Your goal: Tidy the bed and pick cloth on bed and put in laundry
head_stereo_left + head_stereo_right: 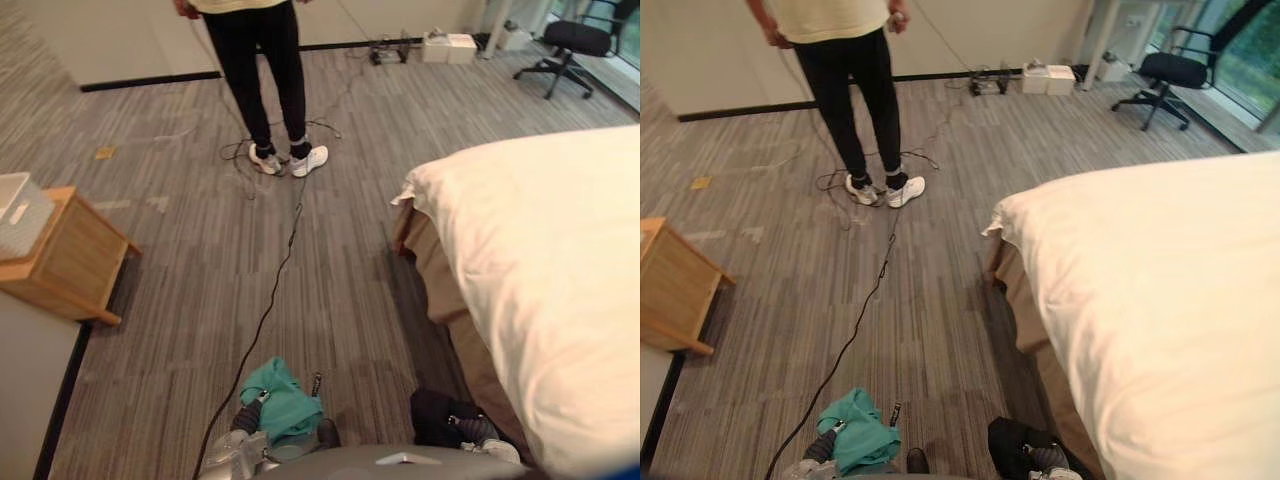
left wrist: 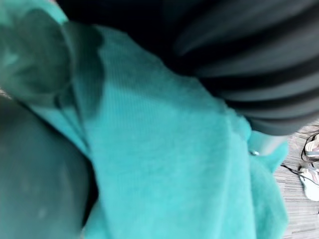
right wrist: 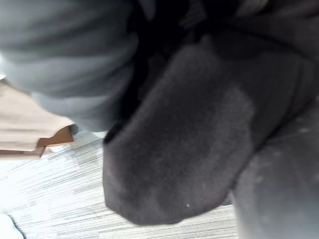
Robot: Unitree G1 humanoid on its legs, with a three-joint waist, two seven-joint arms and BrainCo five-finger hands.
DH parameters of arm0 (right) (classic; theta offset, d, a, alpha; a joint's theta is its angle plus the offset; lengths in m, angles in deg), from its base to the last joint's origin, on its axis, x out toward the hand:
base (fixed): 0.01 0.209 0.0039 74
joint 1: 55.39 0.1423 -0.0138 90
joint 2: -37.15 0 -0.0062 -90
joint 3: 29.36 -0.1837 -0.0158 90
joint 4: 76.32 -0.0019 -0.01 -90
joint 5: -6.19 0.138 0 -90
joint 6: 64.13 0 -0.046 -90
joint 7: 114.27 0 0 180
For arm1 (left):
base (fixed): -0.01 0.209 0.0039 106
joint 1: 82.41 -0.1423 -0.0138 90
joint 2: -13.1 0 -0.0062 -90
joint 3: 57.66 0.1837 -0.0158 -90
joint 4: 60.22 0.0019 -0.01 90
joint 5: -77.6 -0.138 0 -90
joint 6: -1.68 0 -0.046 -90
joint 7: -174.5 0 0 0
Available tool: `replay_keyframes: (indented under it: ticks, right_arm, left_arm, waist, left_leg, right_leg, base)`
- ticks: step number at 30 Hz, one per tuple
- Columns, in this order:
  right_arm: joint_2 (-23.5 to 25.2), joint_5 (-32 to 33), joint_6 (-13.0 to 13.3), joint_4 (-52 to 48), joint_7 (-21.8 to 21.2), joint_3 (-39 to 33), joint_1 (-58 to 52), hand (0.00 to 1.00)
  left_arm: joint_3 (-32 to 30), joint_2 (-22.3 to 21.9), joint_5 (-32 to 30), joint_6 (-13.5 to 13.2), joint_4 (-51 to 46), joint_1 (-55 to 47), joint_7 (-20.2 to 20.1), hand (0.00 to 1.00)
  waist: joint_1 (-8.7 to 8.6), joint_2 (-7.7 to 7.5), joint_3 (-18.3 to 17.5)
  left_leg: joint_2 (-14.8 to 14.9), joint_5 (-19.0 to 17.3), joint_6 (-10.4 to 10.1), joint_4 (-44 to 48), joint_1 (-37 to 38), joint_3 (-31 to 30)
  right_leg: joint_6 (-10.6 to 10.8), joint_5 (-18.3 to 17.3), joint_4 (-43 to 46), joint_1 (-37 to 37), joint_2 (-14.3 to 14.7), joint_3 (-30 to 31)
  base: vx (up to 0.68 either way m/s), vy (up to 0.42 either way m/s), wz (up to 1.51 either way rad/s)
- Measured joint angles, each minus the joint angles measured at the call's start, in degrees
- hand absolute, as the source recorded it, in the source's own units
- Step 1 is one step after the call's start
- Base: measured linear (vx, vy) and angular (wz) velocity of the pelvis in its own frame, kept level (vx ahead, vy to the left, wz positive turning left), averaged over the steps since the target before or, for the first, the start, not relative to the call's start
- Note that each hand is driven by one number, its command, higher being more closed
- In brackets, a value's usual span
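Where the grey striped floor lies open, it forms a wide lane between the bed on the right and the wooden table on the left, running to the far wall. The bed is the largest thing here. Its white duvet is smooth on top and hangs over a tan base. Its near corner juts into the lane, and its long left edge runs down toward the bottom of the head views.

A person in dark trousers and white shoes stands on the far part of the floor, well apart from both the bed and the table. The table sits at the left edge with 1 corner pointing into the lane, and it carries a white basket on top. A black office chair stands in the far right corner beyond the bed, and 2 white boxes sit against the wall near it.

Close in, at the bottom of the head views, a teal cloth is bunched over the left robot hand, above the floor and well off the bed. In the left wrist view the cloth lies against the hand's dark ribbed cover. The cloth hides the grasp, so I cannot tell whether this robot hand is spread or clamped.

A dark cloth sits at the right robot hand, just beside the bed's tan base. In the right wrist view it hangs as a dark grey lump above the floor. I cannot tell the state of this robot hand either.
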Motion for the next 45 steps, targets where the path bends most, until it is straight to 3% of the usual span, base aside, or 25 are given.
replay_keyframes:
  ticks: [2,3,4,5,7,9,10,11,12,13,20,24,29,31,33,35,36,38,40,41,43,44,45]
  right_arm:
    - [-0.21,0.91,-0.23,0.01,0.34,0.02,-0.09,1.0]
    - [-0.61,1.48,-0.37,-0.02,0.43,-0.16,-0.07,1.0]
    - [-1.02,2.01,-0.25,-0.04,0.32,-0.3,-0.1,1.0]
    - [-1.12,2.03,-0.17,-0.04,0.31,-0.27,-0.11,1.0]
    - [-1.39,2.36,1.16,-0.03,0.28,1.13,-1.7,1.0]
    - [-1.35,3.73,2.26,0.01,0.27,2.92,-3.42,1.0]
    - [-1.33,4.8,2.52,-0.04,0.17,3.91,-3.72,1.0]
    - [-0.89,5.6,2.5,-0.03,-0.14,4.06,-3.57,1.0]
    - [-0.55,5.91,2.42,0.07,-0.24,4.04,-3.38,1.0]
    - [-1.87,7.5,-0.69,0.27,-2.18,7.81,-1.71,1.0]
    - [-1.86,8.5,-0.67,0.27,-2.41,7.74,-1.82,1.0]
    - [-1.84,14.94,-0.18,0.34,-2.88,7.7,-1.96,1.0]
    - [-1.9,23.12,3.39,-2.88,-2.83,12.14,-2.27,1.0]
    - [-1.38,27.72,5.15,-12.18,-2.11,16.54,-2.42,1.0]
    - [-1.4,29.6,5.87,-20.45,-0.44,17.72,-3.51,1.0]
    - [-1.82,30.26,6.64,-25.48,0.59,18.62,-3.27,1.0]
    - [-1.27,30.24,7.37,-27.63,0.59,19.61,-3.7,1.0]
    - [-0.05,30.25,8.02,-30.25,0.28,21.66,-5.46,1.0]
    - [0.51,30.25,9.13,-32.19,-0.65,22.81,-8.22,1.0]
    - [0.47,30.26,9.83,-33.91,-0.94,22.98,-10.42,1.0]
    - [0.39,30.23,10.06,-35.33,-0.97,23.14,-12.47,1.0]
    - [0.37,30.08,10.08,-37.54,-0.96,23.8,-14.51,1.0]
    - [0.37,29.98,10.07,-38.04,-0.96,23.96,-14.85,1.0]
  left_arm:
    - [1.29,0.38,0.01,0.09,0.31,0.31,0.0,1.0]
    - [1.89,0.33,-0.05,0.28,1.39,1.04,0.03,1.0]
    - [3.45,0.49,-0.36,1.34,2.41,2.07,0.13,1.0]
    - [3.85,0.7,-0.8,1.73,2.78,2.41,0.13,1.0]
    - [4.8,1.17,-2.49,3.6,4.84,4.19,0.06,1.0]
    - [5.64,1.13,-3.81,3.83,4.83,4.54,-0.03,1.0]
    - [5.74,1.17,-4.36,3.8,4.74,4.56,-0.07,1.0]
    - [5.63,1.63,-4.34,3.75,4.65,4.6,-0.05,1.0]
    - [5.6,1.77,-4.35,3.53,4.64,4.71,0.05,1.0]
    - [5.72,1.12,-4.39,2.16,4.27,4.39,-1.28,1.0]
    - [5.7,1.13,-4.28,1.9,4.4,4.37,-1.56,1.0]
    - [5.9,1.64,0.12,-0.33,6.64,4.23,-4.24,1.0]
    - [12.37,2.42,8.96,-8.22,3.88,3.75,-5.83,1.0]
    - [17.02,2.09,12.6,-11.59,-7.19,2.63,-5.92,1.0]
    - [21.1,1.17,13.67,-12.31,-19.28,1.52,-5.9,1.0]
    - [21.3,-0.27,14.46,-13.69,-26.11,0.15,-5.46,1.0]
    - [21.12,-0.14,14.76,-14.3,-29.31,-0.32,-4.37,1.0]
    - [20.35,0.55,16.51,-15.5,-31.64,-1.25,-2.74,1.0]
    - [18.82,1.17,18.45,-15.87,-31.97,-1.88,-1.42,1.0]
    - [18.08,1.2,19.05,-16.49,-32.02,-1.91,-1.09,1.0]
    - [18.07,1.34,19.14,-17.53,-32.5,-2.75,-1.14,1.0]
    - [18.16,1.49,19.26,-17.98,-33.52,-4.5,-1.28,1.0]
    - [18.2,1.52,19.3,-18.01,-33.81,-4.96,-1.33,1.0]
  waist:
    - [0.12,0.26,0.18]
    - [0.03,0.78,0.49]
    - [-0.47,1.79,1.05]
    - [-0.63,2.11,1.26]
    - [-1.11,2.15,1.53]
    - [-1.26,1.56,1.67]
    - [-1.39,0.81,1.54]
    - [-1.18,-0.86,1.47]
    - [-0.94,-1.16,1.45]
    - [-2.32,-0.24,3.01]
    - [-2.61,-0.21,3.0]
    - [-3.69,-0.17,2.98]
    - [-3.46,0.12,2.81]
    - [-3.33,-0.71,2.94]
    - [-3.77,-1.37,2.01]
    - [-2.63,-0.33,1.75]
    - [-3.35,-0.08,2.47]
    - [-3.32,0.74,2.78]
    - [-3.44,1.28,3.09]
    - [-3.93,2.03,3.62]
    - [-3.96,2.32,3.98]
    - [-4.31,2.06,4.12]
    - [-4.42,1.98,4.1]
  left_leg:
    - [-0.41,0.62,0.17,-1.24,0.62,-2.04]
    - [-0.51,0.71,0.24,-1.45,0.88,-4.09]
    - [0.01,0.85,0.48,-1.52,0.92,-6.04]
    - [0.26,0.89,0.55,-1.57,0.96,-6.83]
    - [1.45,1.52,0.24,-1.97,1.87,-11.92]
    - [0.97,1.9,-0.31,-2.05,2.72,-15.07]
    - [-0.05,1.86,-0.99,-2.16,2.95,-15.72]
    - [-1.16,0.42,-1.11,-2.54,2.94,-13.96]
    - [-1.0,0.15,-1.04,-2.53,2.88,-11.55]
    - [2.12,3.11,-3.1,-4.04,4.42,-3.96]
    - [2.33,2.95,-3.34,-4.04,4.63,-2.94]
    - [2.44,2.83,-3.52,-4.08,5.49,-2.38]
    - [2.02,2.71,-3.37,-4.09,4.73,-2.96]
    - [0.92,1.61,-2.13,-3.93,3.58,-3.44]
    - [0.69,-1.57,-1.45,0.34,1.91,-0.77]
    - [1.04,-2.68,0.11,2.64,1.59,-0.83]
    - [2.4,-3.86,0.61,4.19,2.44,-1.01]
    - [4.85,-6.47,-0.19,6.62,3.57,-1.23]
    - [6.67,-8.46,-0.98,8.34,4.98,-1.97]
    - [8.04,-9.8,-1.88,9.28,6.13,-2.62]
    - [8.75,-12.53,-2.57,10.99,6.69,-2.76]
    - [9.0,-16.29,-3.26,14.59,6.62,-2.81]
    - [9.07,-17.18,-3.66,15.4,6.63,-2.9]
  right_leg:
    - [-1.71,1.03,3.97,-0.46,-1.27,-0.45]
    - [-4.93,2.12,9.81,-2.19,-2.84,1.16]
    - [-4.68,-2.43,12.2,-4.69,-1.72,6.58]
    - [-3.99,-4.21,11.87,-5.31,-0.5,8.61]
    - [-2.82,-9.72,6.82,-7.47,7.31,18.52]
    - [-3.49,-10.51,2.66,-7.96,10.37,24.16]
    - [-4.1,-9.22,-0.59,-8.27,10.36,26.2]
    - [-4.25,-4.53,-3.56,-8.49,9.02,27.09]
    - [-3.86,-5.58,-4.0,-7.86,8.64,26.95]
    - [-3.79,-3.67,-12.72,-3.65,12.3,26.7]
    - [-3.87,-3.65,-12.76,-3.79,12.46,27.76]
    - [-4.11,-3.73,-12.78,-2.96,12.71,28.25]
    - [-4.2,-5.12,-11.84,-3.55,12.19,27.74]
    - [-2.88,-7.82,-7.59,-6.18,9.97,25.83]
    - [-0.82,-8.99,-0.03,-8.87,7.29,25.15]
    - [0.53,-7.06,13.37,-14.99,5.07,29.21]
    - [-0.55,-6.45,19.7,-18.17,5.11,31.82]
    - [-2.47,-10.35,19.01,-20.56,7.58,33.25]
    - [-2.81,-10.01,10.26,-20.72,10.58,34.46]
    - [-2.94,-7.87,3.33,-21.32,12.7,35.22]
    - [-2.71,-4.55,0.01,-23.67,13.74,38.15]
    - [-2.62,-2.12,-0.05,-25.88,13.69,41.29]
    - [-2.72,-1.87,0.08,-26.14,13.62,41.68]
  base:
    - [0.06,0.03,0.57]
    - [0.09,0.065,0.68]
    - [0.08,0.056,0.72]
    - [0.05,0.024,0.89]
    - [0.03,-0.032,1.02]
    - [0.01,-0.083,1.01]
    - [0.0,-0.135,0.8]
    - [0.0,-0.08,0.35]
    - [0.0,-0.047,0.06]
    - [0.0,0.0,0.03]
    - [0.0,0.0,-0.06]
    - [0.01,-0.009,-0.09]
    - [-0.02,0.0,0.07]
    - [-0.01,0.041,0.35]
    - [0.16,0.08,0.47]
    - [0.18,0.077,0.17]
    - [0.19,0.053,0.11]
    - [0.22,0.02,0.02]
    - [0.2,-0.063,0.12]
    - [0.2,-0.102,0.17]
    - [0.21,-0.167,0.01]
    - [0.18,-0.193,-0.07]
    - [0.2,-0.274,0.07]
